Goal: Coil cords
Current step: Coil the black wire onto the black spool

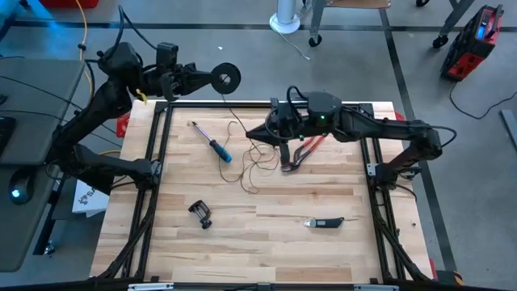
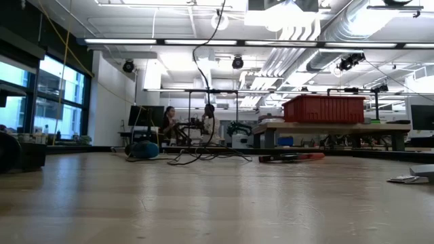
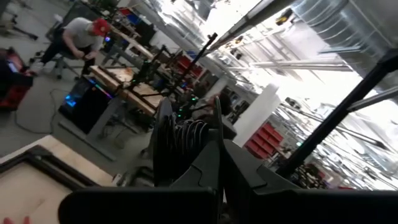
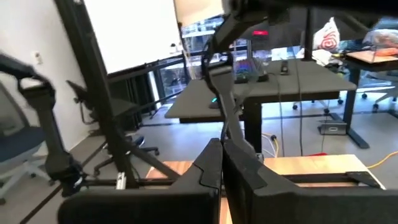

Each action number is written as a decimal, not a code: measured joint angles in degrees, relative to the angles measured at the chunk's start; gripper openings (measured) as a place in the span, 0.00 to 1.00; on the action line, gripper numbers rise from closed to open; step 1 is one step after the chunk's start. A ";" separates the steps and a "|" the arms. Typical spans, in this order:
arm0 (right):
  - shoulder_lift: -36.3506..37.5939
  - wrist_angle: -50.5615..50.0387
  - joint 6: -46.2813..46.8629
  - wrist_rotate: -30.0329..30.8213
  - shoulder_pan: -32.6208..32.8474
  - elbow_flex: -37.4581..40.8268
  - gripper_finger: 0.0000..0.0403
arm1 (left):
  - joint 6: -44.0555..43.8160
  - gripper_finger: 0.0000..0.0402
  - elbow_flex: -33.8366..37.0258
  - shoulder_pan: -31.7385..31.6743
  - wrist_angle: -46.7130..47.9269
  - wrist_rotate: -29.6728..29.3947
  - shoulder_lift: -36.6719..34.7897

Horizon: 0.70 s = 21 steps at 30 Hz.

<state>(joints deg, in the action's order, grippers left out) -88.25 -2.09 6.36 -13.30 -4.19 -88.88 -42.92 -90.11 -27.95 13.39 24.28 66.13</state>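
The small round black reel (image 1: 229,78) hangs just beyond the table's far edge, and my left gripper (image 1: 212,78) is shut on it. In the left wrist view the reel (image 3: 180,140) stands edge-on with dark windings between its discs. The hair-thin cord (image 1: 242,153) runs from the reel down to slack loops lying on the wood at the table's middle. In the low view these loops (image 2: 196,159) lie on the table and a strand climbs out of the picture. My right gripper (image 1: 250,134) is over the loops, level, and shut on the cord. My left gripper pinches one side disc of the reel (image 3: 217,127) between its two fingers, at the disc's rim. The fingers come level from the table's left side. The reel is lifted clear, with its axle roughly upright. My right gripper pinches a single strand of the cord (image 4: 226,124) between its fingertips, level, from the table's right side. The strand climbs away from the fingers. Below them the cord falls slack onto its loops (image 1: 252,166) on the table.
A blue-handled screwdriver (image 1: 214,145) lies left of the loops, and red pliers (image 1: 300,152) lie under my right arm. A black clamp (image 1: 200,214) and a black knife (image 1: 325,222) lie nearer the front edge. A black frame (image 1: 161,145) borders the wood.
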 joint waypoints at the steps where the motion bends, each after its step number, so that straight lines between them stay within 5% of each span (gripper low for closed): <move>1: 0.37 -0.48 -0.49 0.23 0.30 0.00 0.00 | -0.29 0.00 0.00 -0.18 0.69 0.25 -0.14; 9: 2.73 -4.10 -2.33 3.80 0.98 0.02 0.00 | -11.00 0.00 0.00 0.33 7.53 10.66 -0.86; 21: 6.25 -2.80 -2.96 4.26 0.81 0.02 0.00 | -11.13 0.00 0.00 3.02 14.10 9.53 -0.47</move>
<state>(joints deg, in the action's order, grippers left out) -82.00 -4.89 3.40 -9.04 -3.38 -88.86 -54.05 -90.11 -24.93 27.49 33.81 65.66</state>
